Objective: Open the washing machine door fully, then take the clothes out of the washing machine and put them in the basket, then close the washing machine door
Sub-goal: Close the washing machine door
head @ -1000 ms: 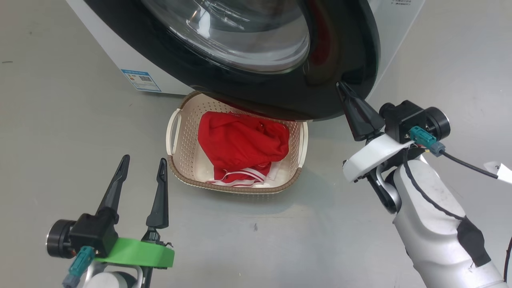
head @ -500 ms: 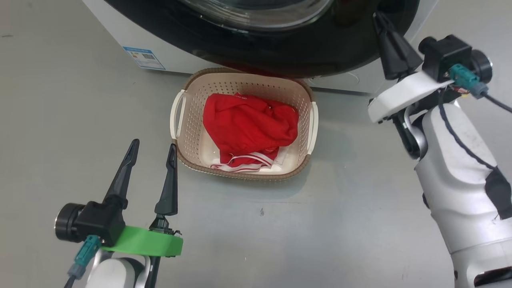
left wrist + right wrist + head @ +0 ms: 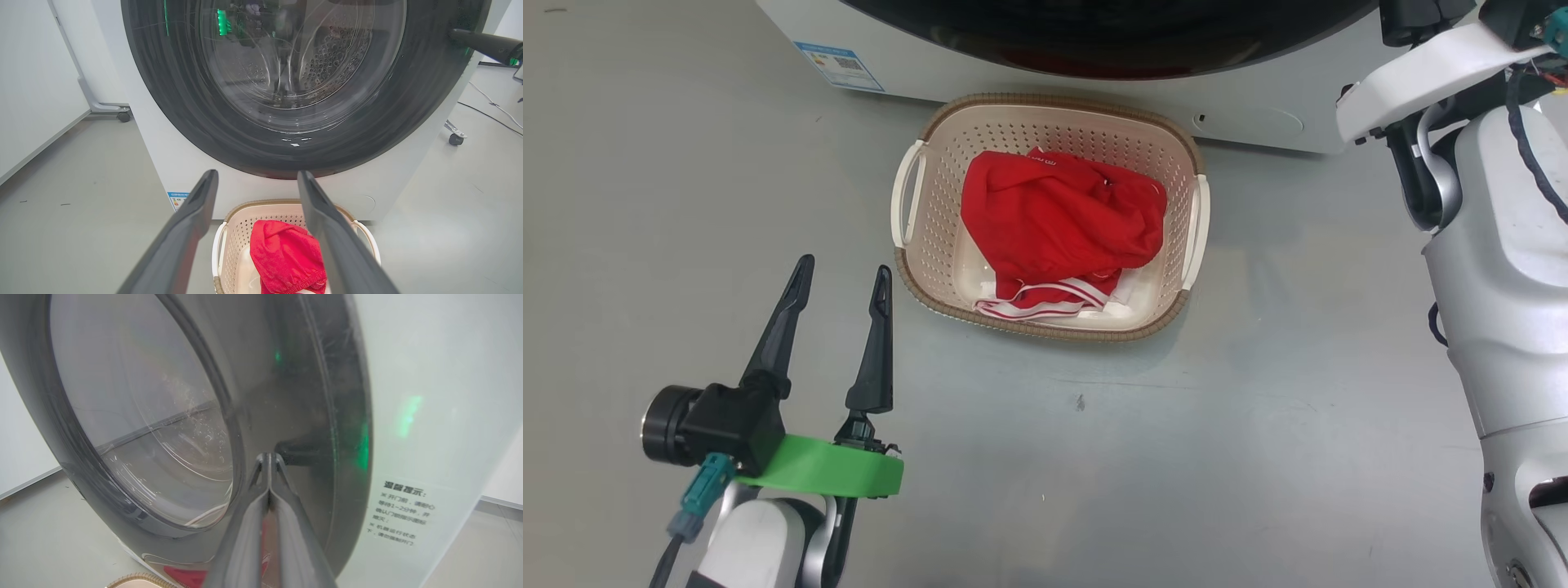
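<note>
clothes (image 3: 1058, 224): red bundle lying in the basket (image 3: 947, 131), on the floor before the washing machine (image 3: 163, 163)
left pincer (image 3: 843, 265): wide, empty, near the basket
right pincer (image 3: 268, 457): fingers pressed together, tips at the washing machine door (image 3: 322, 416) rim

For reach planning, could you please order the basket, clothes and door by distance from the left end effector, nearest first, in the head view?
From the left end effector:
1. Basket, just to its right.
2. Clothes, inside the basket.
3. Door, at the top, beyond the basket.
</note>
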Robot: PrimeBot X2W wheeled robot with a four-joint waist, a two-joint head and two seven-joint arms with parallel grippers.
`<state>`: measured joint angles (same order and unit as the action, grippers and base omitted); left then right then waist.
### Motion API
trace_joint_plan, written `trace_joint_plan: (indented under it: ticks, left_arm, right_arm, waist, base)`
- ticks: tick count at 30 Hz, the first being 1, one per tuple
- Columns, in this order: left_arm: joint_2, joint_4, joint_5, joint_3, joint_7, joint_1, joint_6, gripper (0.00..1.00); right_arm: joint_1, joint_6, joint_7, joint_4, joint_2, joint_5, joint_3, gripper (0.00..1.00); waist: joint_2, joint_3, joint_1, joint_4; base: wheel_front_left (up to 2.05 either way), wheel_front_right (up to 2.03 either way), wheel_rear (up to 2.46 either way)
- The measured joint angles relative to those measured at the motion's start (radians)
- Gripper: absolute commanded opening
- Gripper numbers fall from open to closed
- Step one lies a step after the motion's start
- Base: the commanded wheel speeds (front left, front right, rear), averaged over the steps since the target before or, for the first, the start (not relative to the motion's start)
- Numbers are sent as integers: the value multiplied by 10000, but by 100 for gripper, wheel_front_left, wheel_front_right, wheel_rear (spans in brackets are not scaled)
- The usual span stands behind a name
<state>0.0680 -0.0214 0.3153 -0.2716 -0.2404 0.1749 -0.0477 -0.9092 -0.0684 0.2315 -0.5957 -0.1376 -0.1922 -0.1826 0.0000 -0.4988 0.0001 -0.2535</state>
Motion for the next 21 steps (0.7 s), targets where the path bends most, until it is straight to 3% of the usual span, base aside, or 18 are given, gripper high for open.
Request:
trace_joint_plan:
  ticks: [21]
  left_arm:
    - [-140,759,2,61,-88,247,8,100]
  right_arm:
    - [-210,-94,134,-1147,217,-198,-140,0]
  waist:
    - [0,270,0,49]
  base:
    - [0,0,0]
